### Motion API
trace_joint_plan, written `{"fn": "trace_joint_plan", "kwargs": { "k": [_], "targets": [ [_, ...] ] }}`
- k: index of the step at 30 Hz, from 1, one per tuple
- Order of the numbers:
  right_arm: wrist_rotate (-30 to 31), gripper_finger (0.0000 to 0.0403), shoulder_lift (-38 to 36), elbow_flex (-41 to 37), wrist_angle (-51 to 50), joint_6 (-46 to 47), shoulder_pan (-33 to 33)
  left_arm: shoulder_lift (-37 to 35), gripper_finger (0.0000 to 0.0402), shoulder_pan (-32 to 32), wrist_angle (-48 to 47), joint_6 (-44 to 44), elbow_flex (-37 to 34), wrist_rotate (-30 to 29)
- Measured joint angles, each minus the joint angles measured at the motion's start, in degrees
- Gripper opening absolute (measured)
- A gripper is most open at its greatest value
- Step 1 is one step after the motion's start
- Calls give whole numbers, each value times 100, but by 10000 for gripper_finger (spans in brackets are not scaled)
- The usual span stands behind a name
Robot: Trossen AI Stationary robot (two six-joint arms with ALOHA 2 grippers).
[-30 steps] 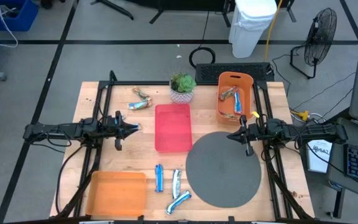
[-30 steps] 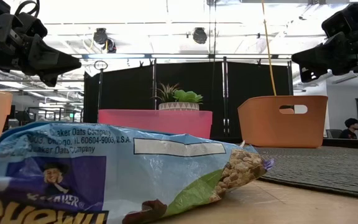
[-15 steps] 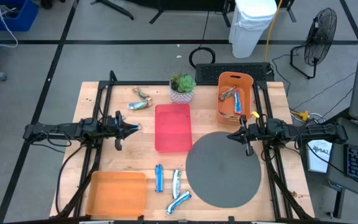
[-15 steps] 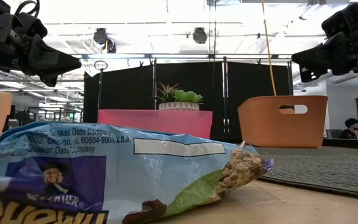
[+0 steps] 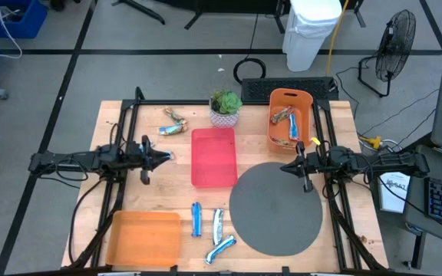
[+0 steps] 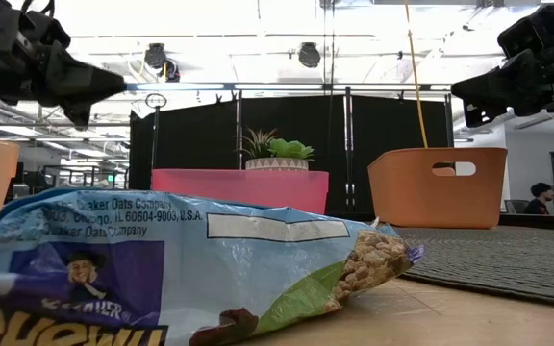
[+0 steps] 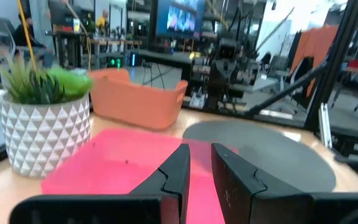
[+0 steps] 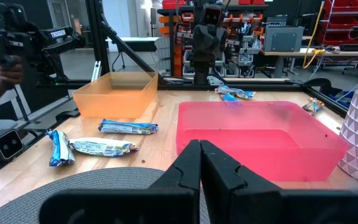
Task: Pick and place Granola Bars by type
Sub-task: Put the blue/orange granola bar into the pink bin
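High view: three blue granola bars (image 5: 209, 228) lie near-centre on the surface, long axes near-to-far; left pincer (image 5: 169, 156), slightly apart and empty, hovers about as near as right pincer (image 5: 285, 168), closed, empty

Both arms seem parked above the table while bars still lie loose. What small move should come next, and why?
Probably swing the left gripper toward the two bars lying near the plant and lower over one. Its jaws are slightly apart and empty, and those bars are the nearest unsorted ones; the right gripper hangs shut over the mat.
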Motion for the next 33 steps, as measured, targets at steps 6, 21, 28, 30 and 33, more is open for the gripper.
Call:
{"fn": "trace_joint_plan", "kwargs": {
  "k": [6,21,28,30,33],
  "targets": [
    [0,0,0,0,0,-1,0,-2,72,-1,439,56,0,-116],
    [0,0,6,0,0,-2,0,1693,74,1109,-3341,-728,2828,-2636],
    [0,0,7,0,0,-2,-2,3932,145,2312,-4161,-753,4329,-1850],
    [0,0,7,0,0,-2,-1,4633,171,2762,-4439,-963,4767,-1631],
    [0,0,7,0,0,-2,0,5651,200,3541,-5033,-1420,5381,-997]
  ]
}}
